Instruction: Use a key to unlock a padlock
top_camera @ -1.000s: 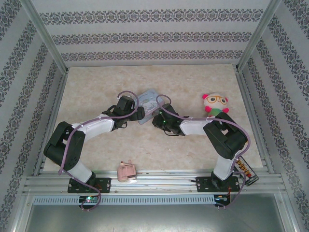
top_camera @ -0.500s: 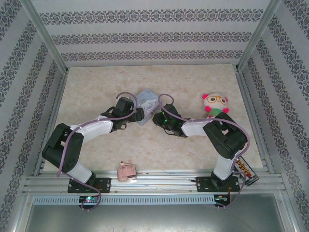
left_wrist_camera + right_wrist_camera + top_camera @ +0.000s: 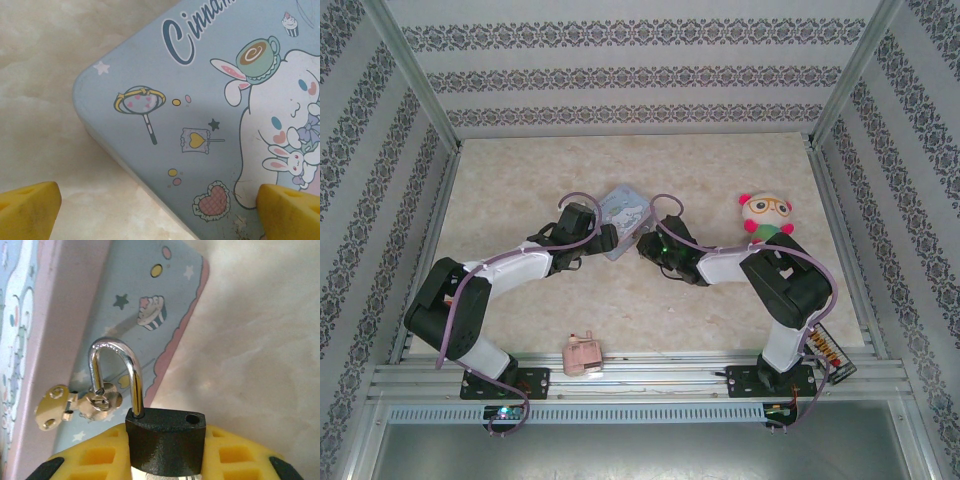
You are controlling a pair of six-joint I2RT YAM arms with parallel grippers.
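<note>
My right gripper (image 3: 165, 452) is shut on the padlock (image 3: 165, 437), its yellow pads (image 3: 92, 455) pressing the dark body from both sides. The silver shackle (image 3: 117, 352) stands swung open, its free end out of the body's hole. The metal clasp of the blue cartoon tin is at that free end. From above, the right gripper (image 3: 646, 244) sits just right of the tin (image 3: 625, 210). My left gripper (image 3: 160, 215) is open over the tin's corner (image 3: 200, 125), holding nothing, and shows left of the tin (image 3: 604, 238).
A plush toy (image 3: 767, 214) sits at the right on the marble tabletop (image 3: 520, 180). A pink plastic toy (image 3: 583, 354) lies at the near edge between the arm bases. A yellow-and-orange stick-shaped item (image 3: 828, 352) rests by the right base. Metal frame rails border the table.
Both grippers have barely moved beside the tin. The right gripper's hold on the padlock and the left gripper's open jaws are unchanged.
</note>
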